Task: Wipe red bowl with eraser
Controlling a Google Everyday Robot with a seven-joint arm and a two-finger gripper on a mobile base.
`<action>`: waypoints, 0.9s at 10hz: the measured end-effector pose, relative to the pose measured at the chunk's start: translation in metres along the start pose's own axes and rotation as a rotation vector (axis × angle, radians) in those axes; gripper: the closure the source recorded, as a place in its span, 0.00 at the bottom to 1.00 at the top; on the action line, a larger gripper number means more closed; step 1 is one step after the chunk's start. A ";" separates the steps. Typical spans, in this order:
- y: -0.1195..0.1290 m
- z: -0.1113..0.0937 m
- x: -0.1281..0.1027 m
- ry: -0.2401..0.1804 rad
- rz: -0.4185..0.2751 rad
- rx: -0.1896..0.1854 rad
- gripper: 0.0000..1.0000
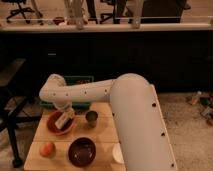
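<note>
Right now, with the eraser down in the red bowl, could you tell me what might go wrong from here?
The tool, shut on the eraser, presses inside the red bowl; a hard wipe could slide or tip the bowl on the table. The small metal cup stands just beside the bowl, so a wide stroke might knock it. The orange fruit near the table edge could roll if bumped.
</note>
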 end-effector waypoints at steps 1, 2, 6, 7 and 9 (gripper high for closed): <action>-0.003 0.000 -0.002 0.003 -0.006 0.004 1.00; -0.007 -0.002 -0.004 0.008 -0.014 0.010 1.00; -0.027 -0.013 -0.025 -0.032 -0.079 0.025 1.00; -0.025 -0.014 -0.030 -0.057 -0.099 0.013 1.00; -0.013 -0.010 -0.035 -0.088 -0.120 -0.024 1.00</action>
